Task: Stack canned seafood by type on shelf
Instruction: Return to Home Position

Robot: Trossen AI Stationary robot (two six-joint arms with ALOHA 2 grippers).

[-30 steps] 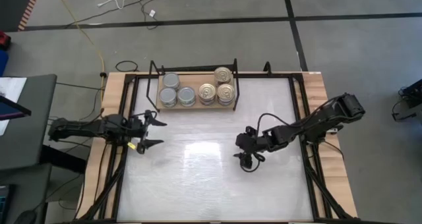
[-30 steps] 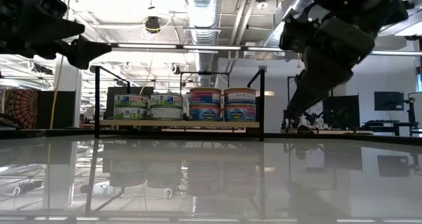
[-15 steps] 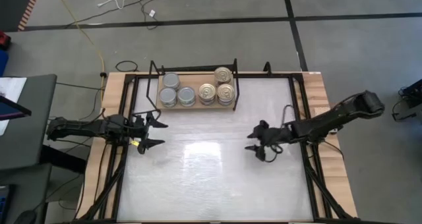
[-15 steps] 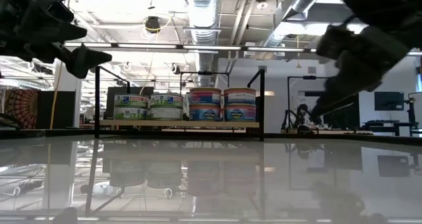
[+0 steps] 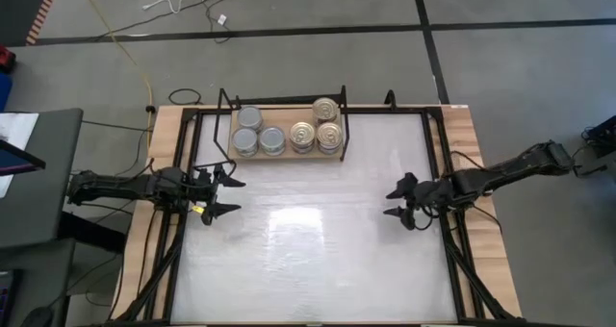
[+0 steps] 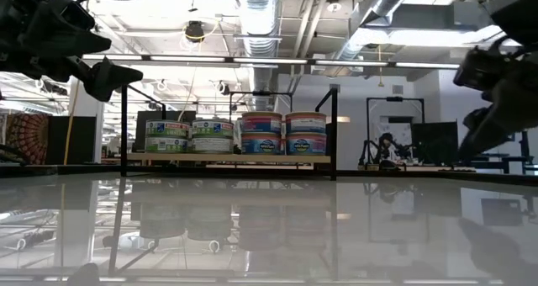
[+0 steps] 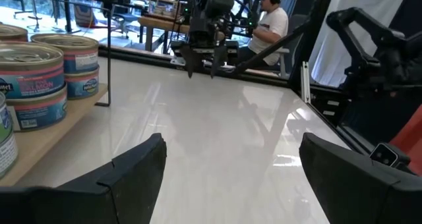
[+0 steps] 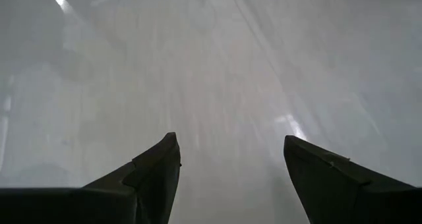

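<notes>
1. The right gripper (image 5: 389, 203) has swung out from the middle of the table (image 5: 308, 260) to its 3 o'clock edge. Its jaws are apart and it holds nothing. The left gripper (image 5: 235, 195) has only tilted slightly at 9 o'clock, jaws apart too.
2. The canned seafood (image 5: 272, 140) sits on the shelf (image 5: 287, 115) at 12 o'clock. Silver tops lie toward 9 and gold tops toward 3, with the gold-topped ones two high.
3. Handling call: these look like rigid, smooth-walled tins, probably dense for their size. Pinch squarely across the round side wall, because a nudge could slide a stacked tin off its partner.
</notes>
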